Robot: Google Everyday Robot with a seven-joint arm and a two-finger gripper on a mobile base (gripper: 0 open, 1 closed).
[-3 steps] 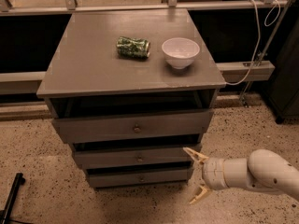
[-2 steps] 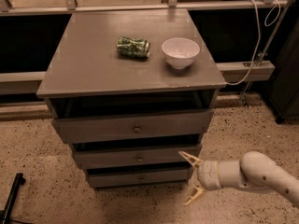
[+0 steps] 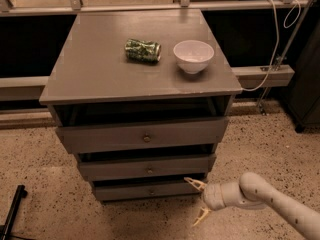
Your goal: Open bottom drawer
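Note:
The bottom drawer (image 3: 145, 190) is the narrowest grey front of three, low on the cabinet, with a small round knob (image 3: 152, 191) at its centre. It sits shut, set back under the middle drawer (image 3: 145, 168). My gripper (image 3: 198, 201) is open, its two tan fingers spread one above the other. It hovers just right of the bottom drawer's right end, close to the floor. The white arm (image 3: 265, 199) comes in from the lower right.
The top drawer (image 3: 142, 135) is the widest front. A crushed green can (image 3: 143, 50) and a white bowl (image 3: 193, 56) sit on the cabinet top (image 3: 100, 69). A black stand leg (image 3: 12, 211) lies at the lower left. Cables (image 3: 272, 44) hang at the right.
My gripper and arm have moved left, closer to the bottom drawer's right end. The fingers stay spread. The drawers have not moved.

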